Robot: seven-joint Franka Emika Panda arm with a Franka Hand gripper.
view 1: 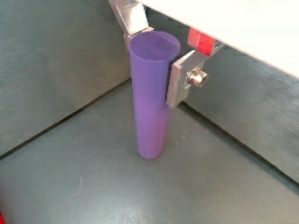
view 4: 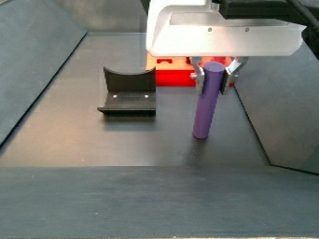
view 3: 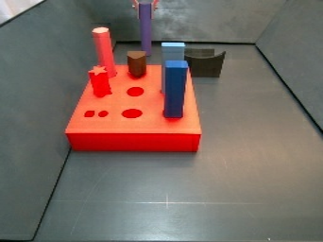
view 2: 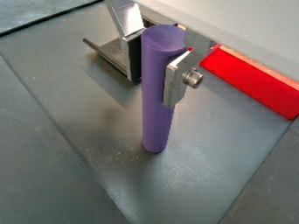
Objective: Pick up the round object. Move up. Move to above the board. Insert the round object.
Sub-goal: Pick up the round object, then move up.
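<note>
A: Closest to the lens, the round object (view 1: pixel 149 92) is seen standing upright on the grey floor (view 1: pixel 82 184), with the gripper (view 1: pixel 156 54) closed around its top end.

B: Both silver fingers (view 2: pixel 177 77) are pressed against it in both wrist views. A straight vertical lift is called for, so the peg is not tilted.

A: The board (view 3: pixel 132 118) lies nearby, and the fixture (view 4: pixel 127 91) stands beside the peg.

B: Round holes (view 3: pixel 134 93) are left empty; the blue block (view 3: pixel 175 88) and pinkish-red cylinder (view 3: pixel 101 61) are already seated.
</note>
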